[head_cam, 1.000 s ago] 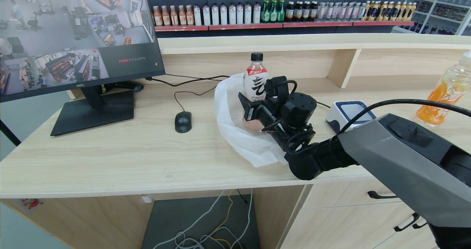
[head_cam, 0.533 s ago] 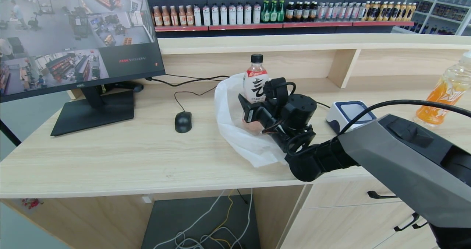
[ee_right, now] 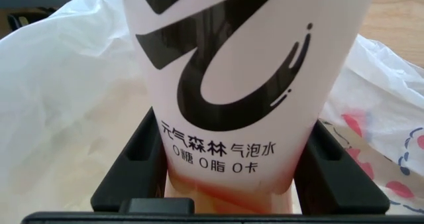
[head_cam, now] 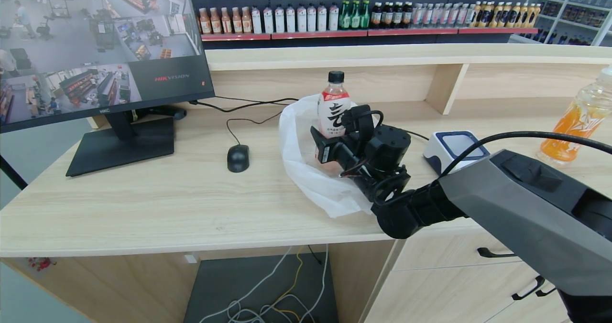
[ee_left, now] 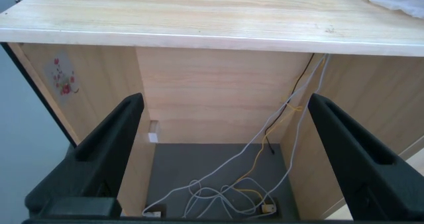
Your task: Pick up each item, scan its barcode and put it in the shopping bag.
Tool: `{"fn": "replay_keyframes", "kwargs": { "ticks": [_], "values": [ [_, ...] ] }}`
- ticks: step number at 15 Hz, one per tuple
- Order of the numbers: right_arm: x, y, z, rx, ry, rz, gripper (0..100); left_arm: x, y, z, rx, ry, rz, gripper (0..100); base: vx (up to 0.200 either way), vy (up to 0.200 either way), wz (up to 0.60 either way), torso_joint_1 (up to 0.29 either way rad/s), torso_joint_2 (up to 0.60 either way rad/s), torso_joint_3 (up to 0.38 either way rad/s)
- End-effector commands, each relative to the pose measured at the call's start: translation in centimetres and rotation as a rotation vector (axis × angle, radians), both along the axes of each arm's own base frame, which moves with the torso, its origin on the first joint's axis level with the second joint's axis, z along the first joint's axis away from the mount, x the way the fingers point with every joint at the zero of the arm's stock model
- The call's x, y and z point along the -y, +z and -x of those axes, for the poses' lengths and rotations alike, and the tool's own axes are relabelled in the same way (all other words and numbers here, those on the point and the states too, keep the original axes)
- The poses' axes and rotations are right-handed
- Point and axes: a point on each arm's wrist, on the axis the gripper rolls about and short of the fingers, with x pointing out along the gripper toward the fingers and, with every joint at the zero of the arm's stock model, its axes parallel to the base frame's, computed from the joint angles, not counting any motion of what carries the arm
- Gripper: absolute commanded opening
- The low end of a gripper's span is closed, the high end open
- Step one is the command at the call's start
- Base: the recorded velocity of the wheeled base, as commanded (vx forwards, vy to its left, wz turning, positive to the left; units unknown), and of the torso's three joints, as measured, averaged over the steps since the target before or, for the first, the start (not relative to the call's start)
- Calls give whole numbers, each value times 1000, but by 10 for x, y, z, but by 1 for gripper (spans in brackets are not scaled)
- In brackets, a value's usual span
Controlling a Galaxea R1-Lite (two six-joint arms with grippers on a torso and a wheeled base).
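A pink drink bottle (head_cam: 333, 108) with a white label and black cap stands upright in the mouth of the white shopping bag (head_cam: 306, 175) on the counter. My right gripper (head_cam: 330, 144) is shut on its lower half; in the right wrist view the black fingers (ee_right: 142, 164) press both sides of the bottle (ee_right: 238, 85), with the bag (ee_right: 66, 91) crumpled around and behind it. An orange drink bottle (head_cam: 576, 122) stands at the far right of the counter. My left gripper (ee_left: 225, 105) hangs open with nothing in it, in front of the counter's front edge, facing the cable recess.
A white barcode scanner (head_cam: 454, 148) sits right of the bag. A black mouse (head_cam: 237, 158) and a monitor (head_cam: 95, 41) on its stand occupy the counter's left. A raised wooden ledge (head_cam: 406, 55) runs along the back. Loose cables (ee_left: 225, 191) lie under the counter.
The right gripper has lowered the pink bottle a little, deeper into the bag's mouth.
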Motion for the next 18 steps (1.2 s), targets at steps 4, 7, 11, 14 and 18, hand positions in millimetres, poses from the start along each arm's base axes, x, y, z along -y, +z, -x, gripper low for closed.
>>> {"fn": "replay_keyframes", "kwargs": {
  "ticks": [4, 7, 11, 14, 18],
  "values": [
    [3, -10, 4, -38, 2, 24, 0, 0, 0, 0, 0, -1, 2, 100, 0, 0, 0, 0, 0, 0],
    [4, -12, 5, -33, 2, 25, 0, 0, 0, 0, 0, 1, 2, 100, 0, 0, 0, 0, 0, 0],
    [4, -8, 7, -18, 2, 9, 100, 0, 0, 0, 0, 1, 4, 100, 0, 0, 0, 0, 0, 0],
    [4, -8, 7, -6, 3, -4, 100, 0, 0, 0, 0, 1, 2, 100, 0, 0, 0, 0, 0, 0],
    [5, -9, 8, -9, 4, -7, 100, 0, 0, 0, 0, 1, 2, 100, 0, 0, 0, 0, 0, 0]
  ]
}}
